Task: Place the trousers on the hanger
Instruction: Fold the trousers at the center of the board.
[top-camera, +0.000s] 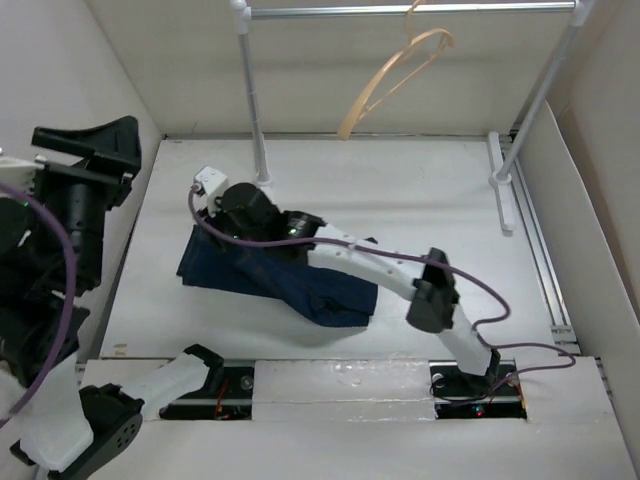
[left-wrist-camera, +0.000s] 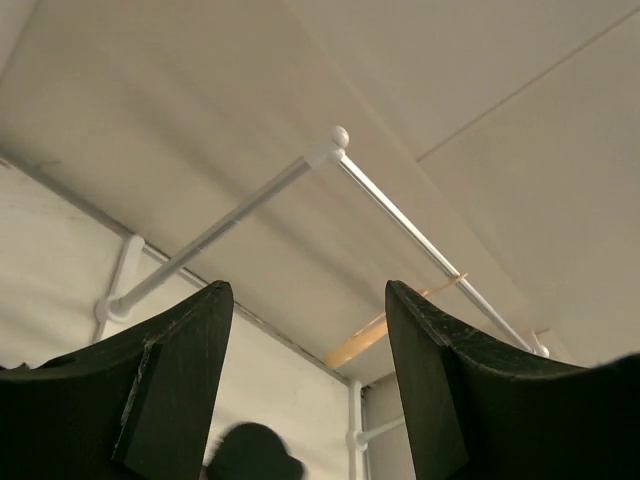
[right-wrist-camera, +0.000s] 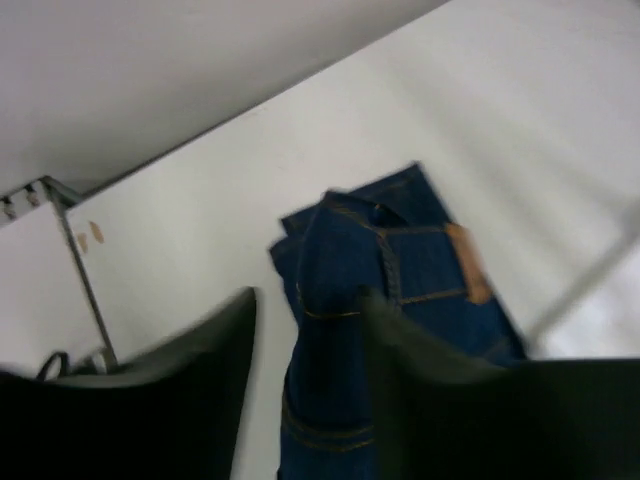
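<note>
1. The left arm (top-camera: 60, 230) stood raised at the left edge of the counter (top-camera: 420, 200). The left jaws were spread wide and pointed up toward the silver rail (left-wrist-camera: 240, 210), as the left wrist view showed.
2. The trousers (top-camera: 270, 275) lay folded in a heap on the counter, left of centre and in front of the left post of the rail. They were well apart from the hanger (top-camera: 395, 80).
3. In the right wrist view the tan patch (right-wrist-camera: 465, 262) at the waistband of the trousers (right-wrist-camera: 400, 250) faced up, with a thick fold of denim beside it.
4. The right arm (top-camera: 380, 265) reached from its base at the near right across to the left, with its wrist over the far left part of the trousers.
5. The right jaws were spread, one on each side of the denim fold. The view was blurred, so contact with the cloth could not be confirmed.
6. The hanger hung by its hook from the rail (top-camera: 400, 12) at the far side of the counter, right of centre, turned at an angle to the rail. In the left wrist view part of the hanger (left-wrist-camera: 365, 340) showed between the left jaws.
</note>
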